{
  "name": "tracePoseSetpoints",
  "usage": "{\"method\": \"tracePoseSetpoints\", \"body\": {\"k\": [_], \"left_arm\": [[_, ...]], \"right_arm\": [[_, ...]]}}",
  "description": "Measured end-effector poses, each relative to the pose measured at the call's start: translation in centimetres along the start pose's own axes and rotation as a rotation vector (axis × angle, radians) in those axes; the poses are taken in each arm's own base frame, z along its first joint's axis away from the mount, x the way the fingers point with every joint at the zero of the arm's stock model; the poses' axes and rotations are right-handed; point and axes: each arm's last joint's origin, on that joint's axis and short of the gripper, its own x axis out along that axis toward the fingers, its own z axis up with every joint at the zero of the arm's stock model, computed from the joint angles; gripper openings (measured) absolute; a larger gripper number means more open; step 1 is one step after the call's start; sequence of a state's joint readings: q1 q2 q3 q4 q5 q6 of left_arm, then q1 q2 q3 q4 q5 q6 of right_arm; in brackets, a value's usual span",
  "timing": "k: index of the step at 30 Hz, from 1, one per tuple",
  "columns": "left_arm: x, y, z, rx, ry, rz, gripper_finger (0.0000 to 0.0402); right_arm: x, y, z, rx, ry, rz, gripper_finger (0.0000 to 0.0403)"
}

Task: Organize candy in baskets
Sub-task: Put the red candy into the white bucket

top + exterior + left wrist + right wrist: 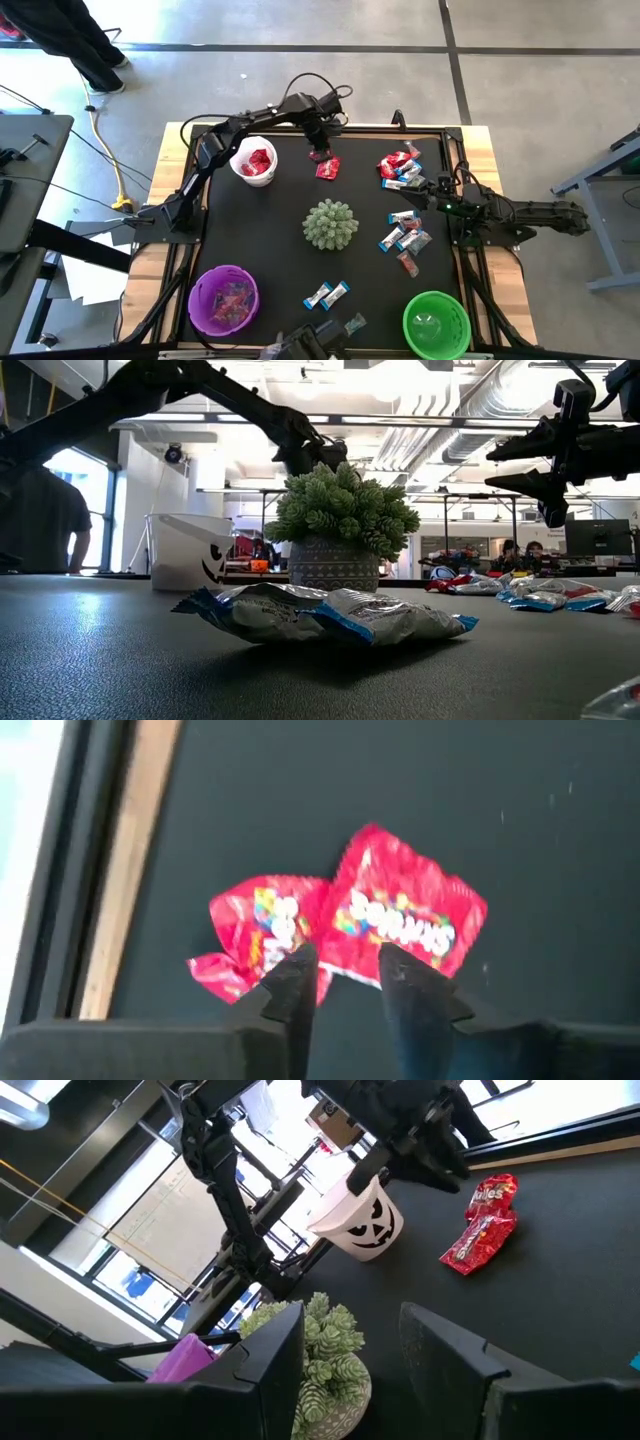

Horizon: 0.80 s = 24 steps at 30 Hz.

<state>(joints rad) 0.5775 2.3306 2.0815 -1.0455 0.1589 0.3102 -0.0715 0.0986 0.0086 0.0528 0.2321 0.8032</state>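
The plant pot (330,224) sits mid-table; white basket (254,160) near the far-left corner, two Skittles packets (327,167) just right of it — other baskets (223,299) (436,323) at the near corners.

Spiky green plant (330,224) stands mid-worktop (280,250), blocking the direct crossing. Bare mat lies open between it and the purple basket (223,298); blue-and-silver candies (405,235) crowd the right side.
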Motion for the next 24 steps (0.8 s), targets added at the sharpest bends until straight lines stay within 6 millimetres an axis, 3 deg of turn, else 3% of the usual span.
{"method": "tracePoseSetpoints", "body": {"k": [10, 24], "left_arm": [[-0.4, 2.7, -0.4, -0.077, -0.057, 0.003, 0.0182], [2.7, 3.5, -1.9, -0.023, -0.003, -0.024, 0.0192]], "right_arm": [[0.0, 0.0, 0.0, 0.000, 0.000, 0.000, 0.0162], [0.0, 0.0, 0.0, 0.000, 0.000, 0.000, 0.0162]]}}
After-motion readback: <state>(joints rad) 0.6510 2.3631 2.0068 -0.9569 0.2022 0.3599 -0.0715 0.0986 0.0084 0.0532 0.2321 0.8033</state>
